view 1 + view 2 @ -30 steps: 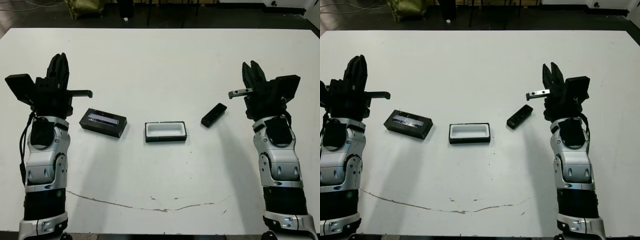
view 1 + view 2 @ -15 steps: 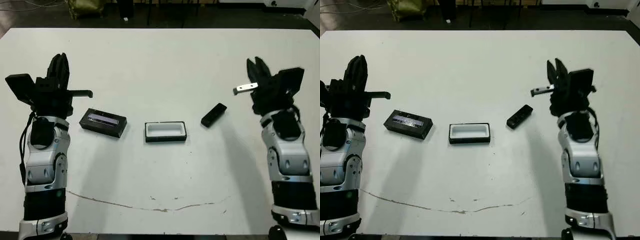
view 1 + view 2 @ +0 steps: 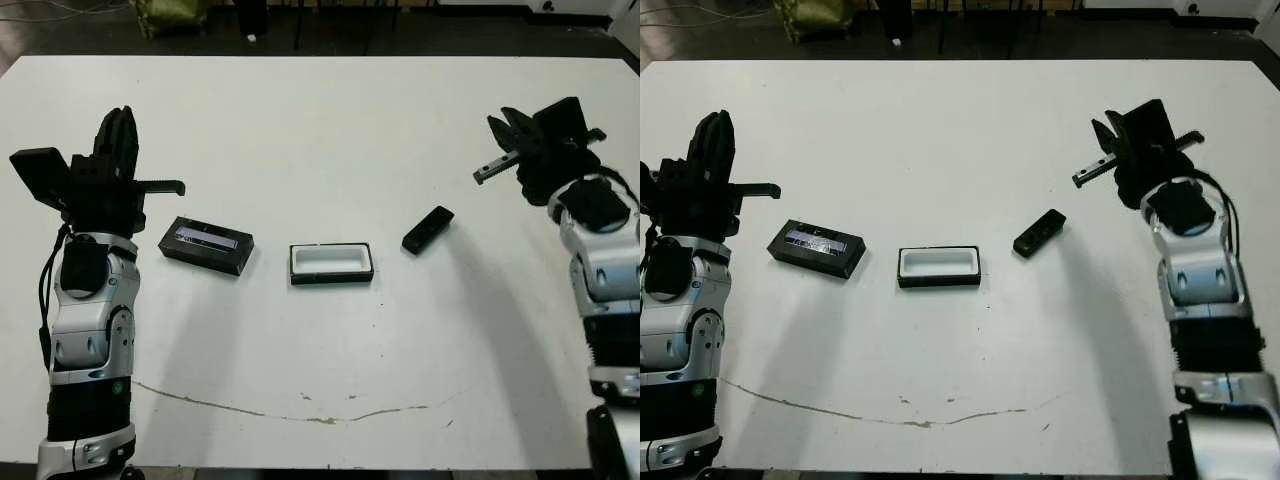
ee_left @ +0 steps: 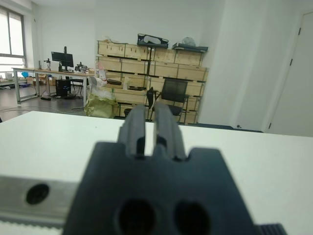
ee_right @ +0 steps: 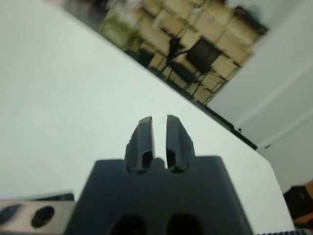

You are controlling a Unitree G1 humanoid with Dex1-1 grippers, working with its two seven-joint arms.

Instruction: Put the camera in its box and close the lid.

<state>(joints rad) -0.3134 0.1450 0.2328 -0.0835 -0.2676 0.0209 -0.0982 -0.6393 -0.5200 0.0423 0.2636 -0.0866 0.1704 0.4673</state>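
Left eye view, camera: the camera lies flat and slanted on the white surface, right of centre, untouched and in the same spot as a second ago.
Box: the box sits just left of the camera, open, its white lining showing and nothing inside; the two are near but apart.
Lid: the lid lies further left, beyond the box, grey strip up, clear of everything else.
What has changed: only the right arm. The right gripper has swung up and outward toward the far right of the surface and its wrist has tilted over, so it now stands further from the camera than before.
Right gripper state: in the right wrist view its two fingers stand close together with a thin slit between them, holding nothing and pointing across bare surface.
Left gripper: the left gripper has not stirred; it hovers behind the lid, fingers narrow with only a slim gap in the left wrist view, also empty.
Meaning for the task: I judge the job barely begun. The arm nearest the camera looks to be repositioning, not reaching, so the pick-up is not yet under way.
Next need: the right gripper would have to spread its fingers and come down over the bar's narrow width.
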